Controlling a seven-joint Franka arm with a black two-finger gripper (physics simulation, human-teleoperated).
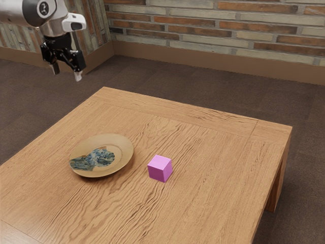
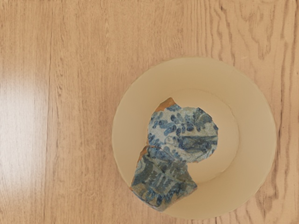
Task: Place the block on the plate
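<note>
Whereas wrist view shows plate point(image 2: 227, 140), exterior view adds block point(image 1: 160, 168) nearby.

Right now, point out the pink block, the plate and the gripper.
Pink block point(image 1: 161, 161): exterior view, on its top face.
Plate point(image 2: 256, 140): wrist view, on its bare rim.
Gripper point(image 1: 66, 74): exterior view, midway between its fingertips.

Here my arm point(image 1: 18, 11) runs out past the exterior view's upper left corner, and the worktop point(image 1: 208, 198) slips off at left and bottom, then past every edge in the wrist view! The block point(image 1: 159, 170) hides its far faces; the plate point(image 1: 126, 147), its underside!
</note>
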